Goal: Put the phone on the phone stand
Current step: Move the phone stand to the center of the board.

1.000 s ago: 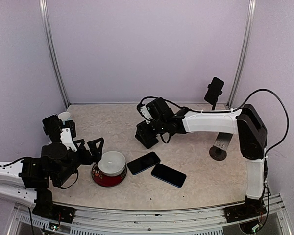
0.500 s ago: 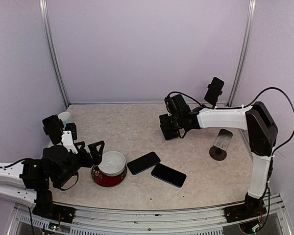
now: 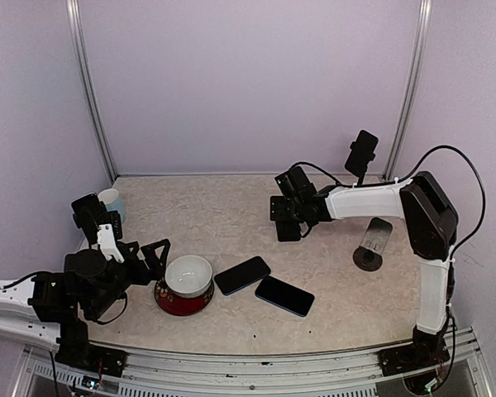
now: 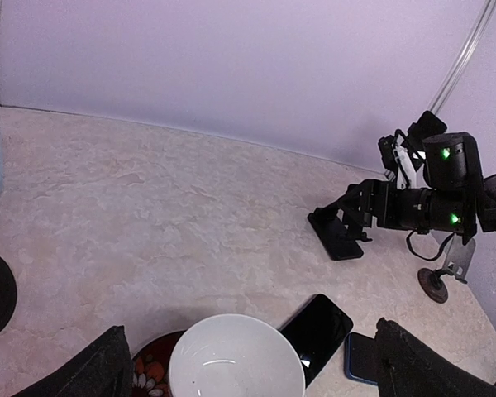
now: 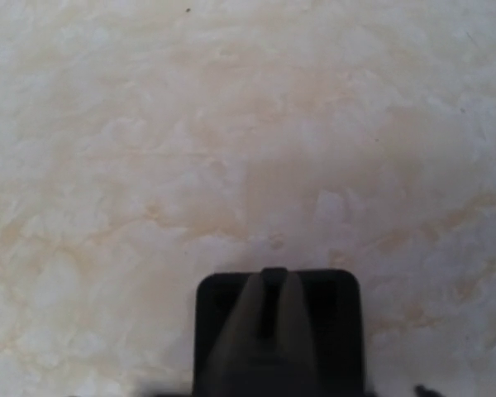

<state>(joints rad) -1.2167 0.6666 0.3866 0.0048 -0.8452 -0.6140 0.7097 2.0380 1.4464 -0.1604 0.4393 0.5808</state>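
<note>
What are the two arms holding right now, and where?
Left gripper: nothing, jaws open. Right gripper sits at the top of the black stand; whether it grips cannot be told.

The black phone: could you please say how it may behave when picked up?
Likely stiff: the black phone is a thin slab. It lies flat on the table, so its edges may be hard to grip. Its glossy face looks slippery.

Beige table with bowl, black phone, blue phone, phone stand, cup.
</note>
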